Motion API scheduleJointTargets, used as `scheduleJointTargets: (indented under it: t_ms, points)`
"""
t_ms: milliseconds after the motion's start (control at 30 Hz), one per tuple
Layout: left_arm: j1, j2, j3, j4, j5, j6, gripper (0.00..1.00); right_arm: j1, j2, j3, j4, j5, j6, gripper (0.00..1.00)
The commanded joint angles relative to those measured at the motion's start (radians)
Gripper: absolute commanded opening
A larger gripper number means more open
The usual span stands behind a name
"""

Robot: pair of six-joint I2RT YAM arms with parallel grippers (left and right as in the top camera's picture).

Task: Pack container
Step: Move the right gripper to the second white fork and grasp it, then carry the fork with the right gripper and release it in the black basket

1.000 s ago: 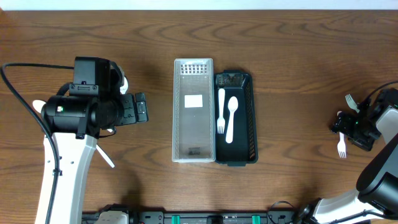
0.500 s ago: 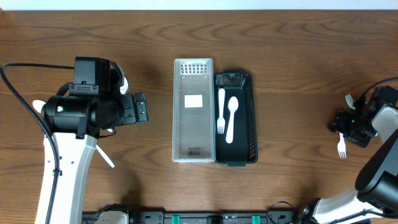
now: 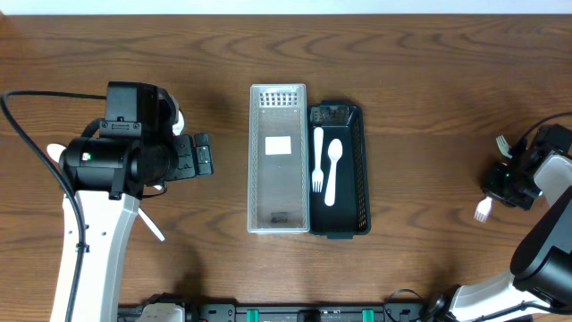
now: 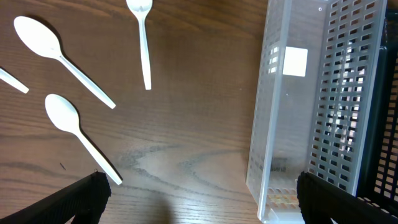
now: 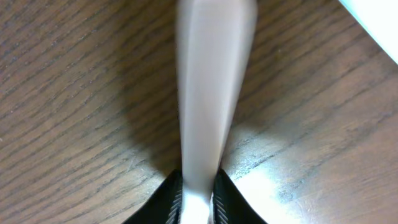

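White utensil (image 3: 483, 211): far out from the right long side of the dark tray (image 3: 360, 170), well apart from it, on or barely off the table. Can't tell which. Head type: fork.

Right gripper (image 3: 505, 183): pinching the utensil's handle, both pads pressed onto the narrow end in the wrist view (image 5: 198, 199). The free end sticks out toward the tray and the near edge.

Axis: the utensil lies on a diagonal. The tray runs lengthwise front to back, and the fork (image 3: 317, 161) and spoon (image 3: 332, 170) inside follow that line. Judgement: carry leftward to the tray, turning the utensil to match.

A second fork (image 3: 503, 143) lies just behind the gripper.

Clear bin (image 3: 277, 192): touching the tray's left side.

Left gripper (image 3: 201, 156): beyond the bin, fingers spread wide, holding nothing. Loose spoons (image 4: 62, 115) lie below it.

The right arm is plainly the nearer one.
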Motion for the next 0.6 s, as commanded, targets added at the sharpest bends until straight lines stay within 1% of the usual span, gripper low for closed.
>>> scheduleJointTargets:
  t_ms: [0, 233, 300, 333, 467, 567]
  points:
    - [0.002, -0.008, 0.016, 0.001, -0.008, 0.010, 0.98, 0.010, 0.015, -0.031, -0.004, -0.023, 0.008, 0.16]
    - [0.002, -0.008, 0.016, 0.001, -0.008, 0.010, 0.98, 0.014, 0.015, -0.031, -0.001, -0.038, 0.013, 0.16]
    - [0.002, -0.008, 0.016, 0.001, -0.008, 0.010, 0.98, 0.024, 0.014, -0.024, -0.005, -0.039, 0.027, 0.14]
    - [0.002, -0.008, 0.016, 0.001, -0.008, 0.010, 0.98, 0.032, 0.013, -0.018, -0.010, -0.044, 0.028, 0.11]
    - [0.002, -0.008, 0.016, 0.001, -0.008, 0.010, 0.98, 0.104, -0.027, 0.053, -0.080, -0.057, 0.052, 0.10]
    - [0.002, -0.008, 0.016, 0.002, -0.008, 0.010, 0.98, 0.191, -0.080, 0.146, -0.161, -0.057, 0.068, 0.10]
